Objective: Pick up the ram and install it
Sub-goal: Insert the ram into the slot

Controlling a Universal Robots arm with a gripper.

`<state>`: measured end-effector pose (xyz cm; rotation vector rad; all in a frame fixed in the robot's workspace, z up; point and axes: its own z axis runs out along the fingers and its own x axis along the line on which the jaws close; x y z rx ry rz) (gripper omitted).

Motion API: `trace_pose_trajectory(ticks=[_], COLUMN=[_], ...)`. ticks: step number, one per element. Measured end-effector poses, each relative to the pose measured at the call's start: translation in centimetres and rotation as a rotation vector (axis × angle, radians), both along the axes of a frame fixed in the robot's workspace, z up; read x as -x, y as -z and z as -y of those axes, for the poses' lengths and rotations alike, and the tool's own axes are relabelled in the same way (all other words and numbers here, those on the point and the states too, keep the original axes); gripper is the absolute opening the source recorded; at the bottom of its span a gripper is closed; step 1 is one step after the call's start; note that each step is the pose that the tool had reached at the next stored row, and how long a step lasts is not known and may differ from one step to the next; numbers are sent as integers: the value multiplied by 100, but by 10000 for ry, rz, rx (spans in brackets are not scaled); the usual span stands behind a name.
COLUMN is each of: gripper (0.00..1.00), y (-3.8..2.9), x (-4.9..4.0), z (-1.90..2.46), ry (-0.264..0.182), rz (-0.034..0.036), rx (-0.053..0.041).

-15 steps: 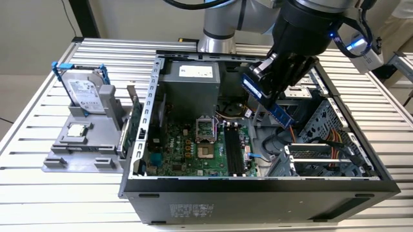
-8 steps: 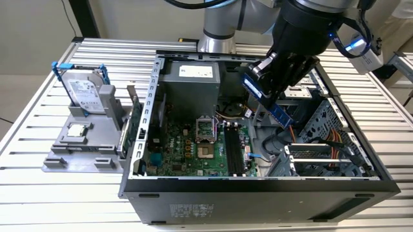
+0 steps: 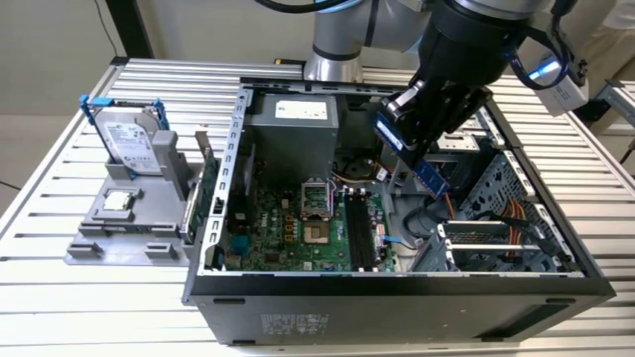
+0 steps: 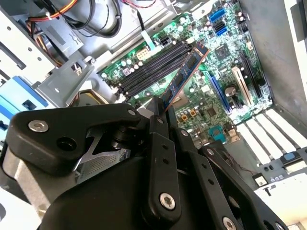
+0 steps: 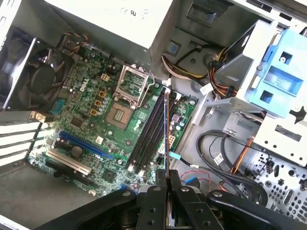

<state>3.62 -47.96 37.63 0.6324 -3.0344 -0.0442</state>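
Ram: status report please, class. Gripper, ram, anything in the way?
Gripper shut on ram. Ram held in the air over the motherboard, not yet in the memory slots. Nothing seen lying across those slots.

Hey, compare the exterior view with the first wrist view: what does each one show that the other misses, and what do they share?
Exterior view: the slatted table, and beside the computer case a grey holder carrying the hard drive and the CPU chip.
First wrist view: the black case fan and the blue expansion slot.
Shared: the gripper shut on the ram, held above the motherboard and not seated in the memory slots.
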Motion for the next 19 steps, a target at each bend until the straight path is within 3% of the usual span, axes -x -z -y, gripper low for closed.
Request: trace_pose_trajectory(ticks=[19], gripper=[0], y=[0], x=[5], z=[0], ry=[1428], rz=[0], rx=[1])
